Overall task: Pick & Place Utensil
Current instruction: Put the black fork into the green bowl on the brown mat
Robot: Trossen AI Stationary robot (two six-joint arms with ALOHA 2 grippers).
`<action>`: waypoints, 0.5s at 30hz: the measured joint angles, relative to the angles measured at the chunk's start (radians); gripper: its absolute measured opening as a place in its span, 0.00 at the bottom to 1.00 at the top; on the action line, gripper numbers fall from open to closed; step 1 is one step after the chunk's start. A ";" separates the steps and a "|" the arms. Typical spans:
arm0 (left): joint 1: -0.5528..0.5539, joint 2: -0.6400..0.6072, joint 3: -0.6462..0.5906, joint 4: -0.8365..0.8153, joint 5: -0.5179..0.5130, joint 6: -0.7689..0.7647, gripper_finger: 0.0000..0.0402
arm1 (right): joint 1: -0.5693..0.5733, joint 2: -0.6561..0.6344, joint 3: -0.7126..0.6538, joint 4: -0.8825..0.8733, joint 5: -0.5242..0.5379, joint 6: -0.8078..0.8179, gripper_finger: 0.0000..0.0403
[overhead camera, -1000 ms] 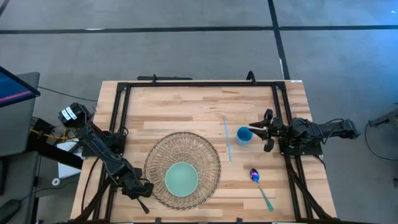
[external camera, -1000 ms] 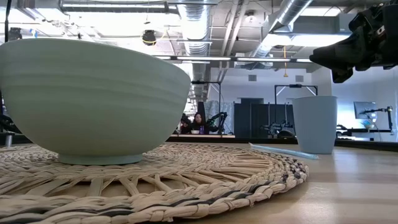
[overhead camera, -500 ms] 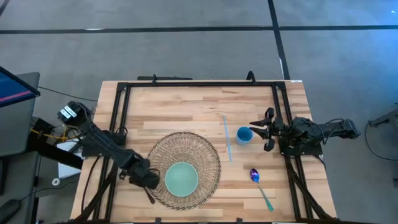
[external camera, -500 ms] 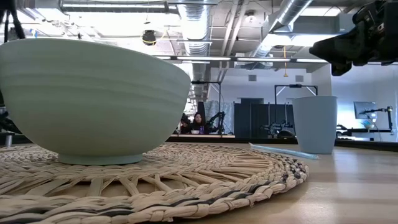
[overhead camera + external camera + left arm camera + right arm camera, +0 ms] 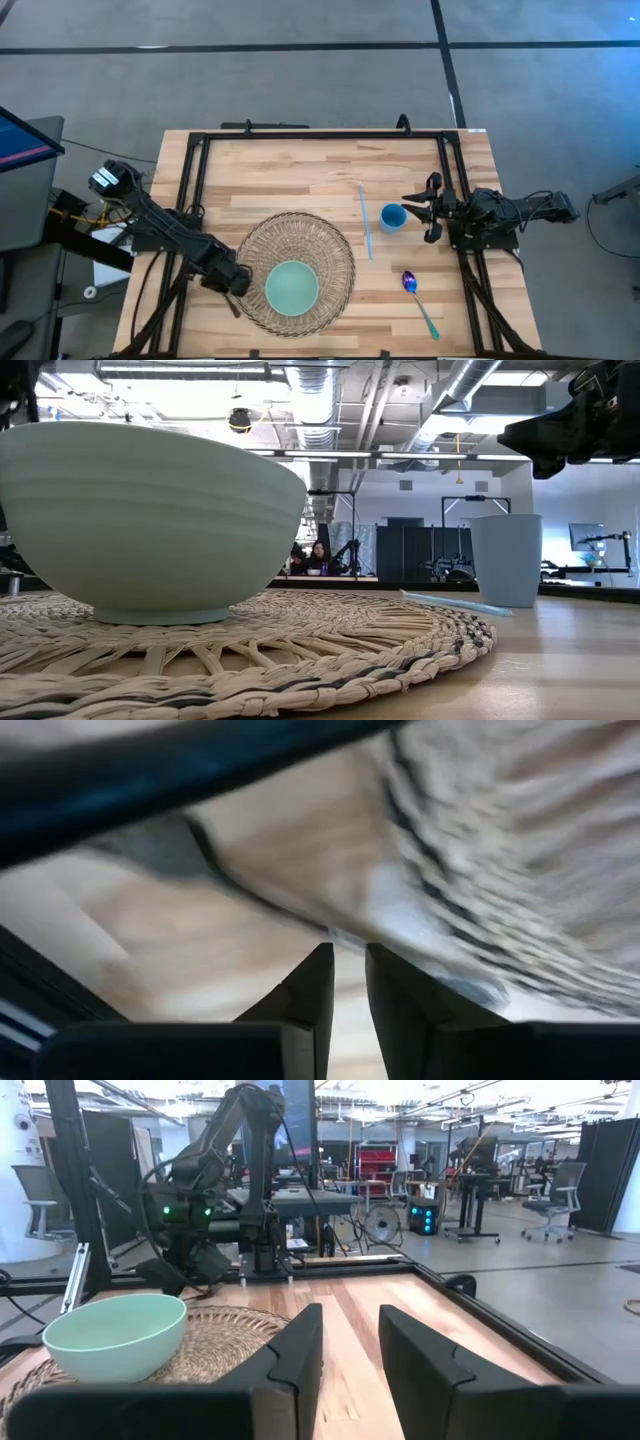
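Note:
The spoon point(image 5: 419, 300), with a purple bowl and a teal handle, lies flat on the wood near the right near corner, and no gripper is close to it. A mint bowl point(image 5: 292, 287) stands on a round woven mat point(image 5: 300, 235). My left gripper point(image 5: 236, 284) hovers at the mat's left edge with its fingers almost together point(image 5: 349, 970). My right gripper point(image 5: 420, 209) waits beside the blue cup point(image 5: 393, 217), a narrow gap between its fingers point(image 5: 350, 1340). A pale blue straw point(image 5: 365, 222) lies flat left of the cup.
A black frame point(image 5: 320, 134) runs along the table's far, left and right sides. In the low view the bowl point(image 5: 150, 520) and the cup point(image 5: 507, 558) stand up from the table. Bare wood shows between the mat and the far rail. A person sits far off in the room behind.
My left gripper has moved a little toward the far side, along the woven mat's left edge. The right arm, spoon, bowl, cup and straw have stayed where they were.

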 joint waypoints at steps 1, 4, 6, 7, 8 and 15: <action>-0.004 -0.017 0.006 0.005 -0.005 -0.026 0.16 | 0.000 0.000 0.000 0.000 0.000 0.000 0.24; -0.022 -0.043 0.007 0.005 -0.003 -0.112 0.16 | 0.000 0.000 0.000 0.000 0.000 0.000 0.24; -0.039 -0.049 0.007 0.004 -0.002 -0.158 0.16 | 0.000 0.000 0.000 0.000 -0.001 0.000 0.24; -0.047 -0.049 0.007 0.006 -0.001 -0.177 0.16 | 0.000 0.000 0.000 0.000 -0.001 0.000 0.24; -0.056 -0.047 0.007 0.006 -0.001 -0.189 0.16 | 0.000 0.000 0.000 -0.001 -0.001 0.000 0.24; -0.065 -0.039 0.008 0.007 -0.067 -0.201 0.23 | 0.000 0.000 0.000 0.000 -0.002 0.000 0.24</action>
